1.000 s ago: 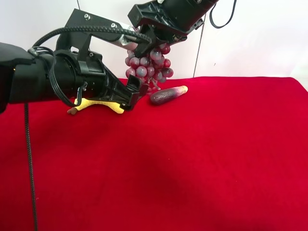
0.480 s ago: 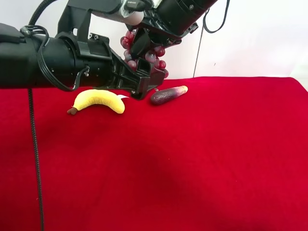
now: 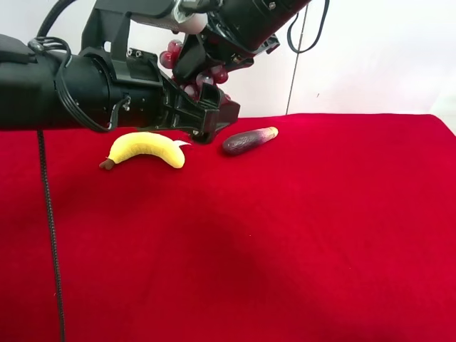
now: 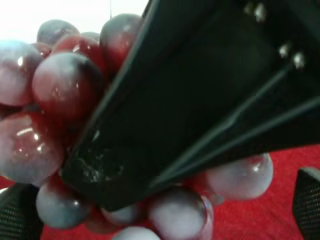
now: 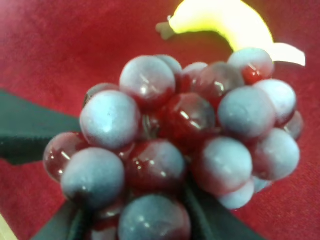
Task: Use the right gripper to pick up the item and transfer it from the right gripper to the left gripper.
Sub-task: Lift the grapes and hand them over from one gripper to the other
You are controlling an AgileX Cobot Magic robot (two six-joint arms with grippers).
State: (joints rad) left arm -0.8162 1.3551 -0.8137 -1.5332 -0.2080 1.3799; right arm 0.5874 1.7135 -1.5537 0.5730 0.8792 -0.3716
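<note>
A white wall (image 3: 385, 57) stands behind a table (image 3: 320, 235) covered in red cloth. The bunch of grapes (image 3: 172, 55) hangs in the air over the table's far edge, left of centre in the high view, and is clear of the cloth. The right hand (image 3: 205, 55) comes down from the top of that view and is clenched on the bunch. Its own wrist camera shows the grapes filling the frame, with dark jaws running in from two sides.

The left hand (image 3: 210, 114) reaches in from the left of the scene, just under and against the bunch. In its wrist view one black wedge of the right hand lies across the grapes. The left hand's own ribbed fingertips (image 4: 14, 216) sit well apart at the two sides of the picture, so it looks released, spread around the bunch and not yet closed on it.

On the cloth below, a yellow banana (image 3: 146, 148) lies to the left. A dark eggplant-like piece (image 3: 247, 140) lies just to the right of the two hands.

The pickup is done and the two hands have met. What is left, by my reading, is for the left hand to close on the grapes, the right to let go, and the two arms to part.
</note>
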